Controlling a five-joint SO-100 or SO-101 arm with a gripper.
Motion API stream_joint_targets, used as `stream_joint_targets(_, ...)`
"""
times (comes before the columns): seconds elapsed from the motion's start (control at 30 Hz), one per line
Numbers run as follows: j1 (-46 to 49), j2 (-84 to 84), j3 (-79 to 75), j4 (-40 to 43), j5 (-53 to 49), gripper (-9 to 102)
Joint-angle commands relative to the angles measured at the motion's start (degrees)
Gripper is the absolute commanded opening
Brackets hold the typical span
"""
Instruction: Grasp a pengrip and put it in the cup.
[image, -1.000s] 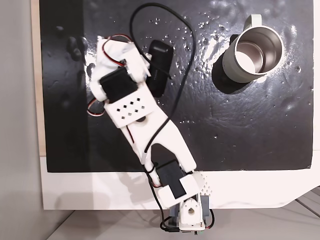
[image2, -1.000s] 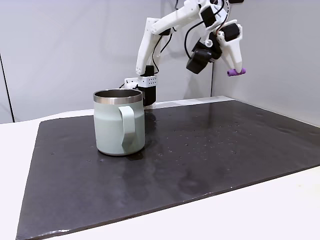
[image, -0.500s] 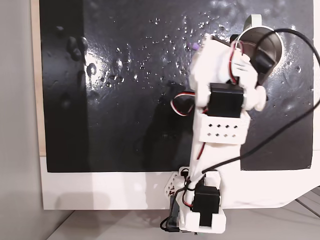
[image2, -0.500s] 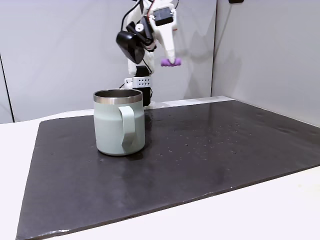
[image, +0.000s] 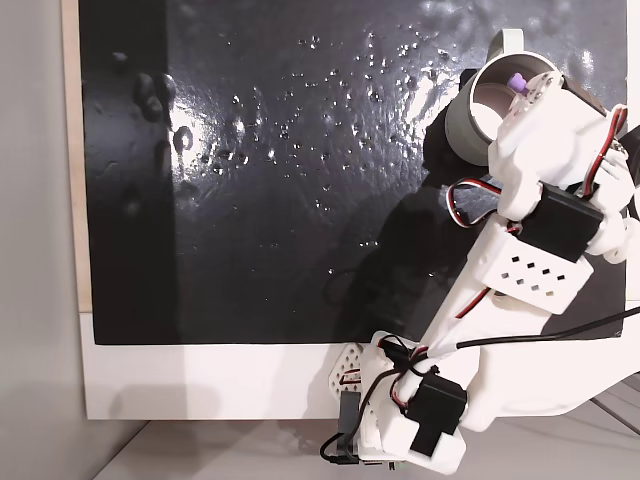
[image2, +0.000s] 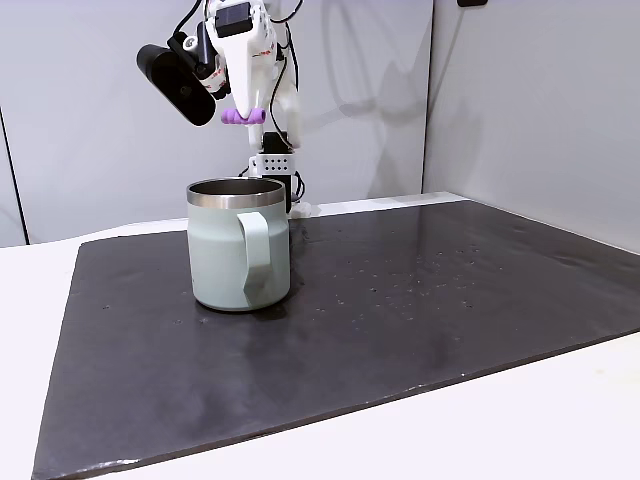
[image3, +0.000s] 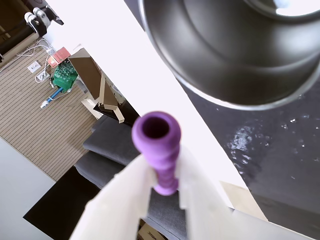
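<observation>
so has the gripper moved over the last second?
Yes. In a fixed view the gripper, shut on the pengrip, has swung leftward from far right of the cup to above its rim; the cup hasn't shifted on the mat.

Your arm swings from the mat's far side across to the cup (image2: 239, 244) — the gripper (image2: 244, 116), clamped on the pengrip (image2: 243, 116), now hangs above the cup's rim — where earlier it sat well apart.

Glossy black mat (image: 280, 200) – cup (image2: 225, 260) matt outside, shiny steel within.
</observation>
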Motion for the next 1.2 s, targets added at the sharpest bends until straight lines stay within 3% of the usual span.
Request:
stream_joint_targets(0.0,0.9,0.3,-0.8,-2.3,-0.9,0)
stream_joint_targets(0.07,0.9,0.3,-0.5,-2.2,-0.7,8)
stream_joint_targets(0.17,0.9,0.4,-0.4,-1.1,-0.1,30)
stream_joint_targets(0.23,0.9,0.8,-0.4,-0.1,0.2,36)
stream_joint_targets(0.57,1.6,4.6,-6.8,6.2,0.4,36)
stream_joint_targets(1.17,-0.2,5.4,-6.9,8.9,1.8,34)
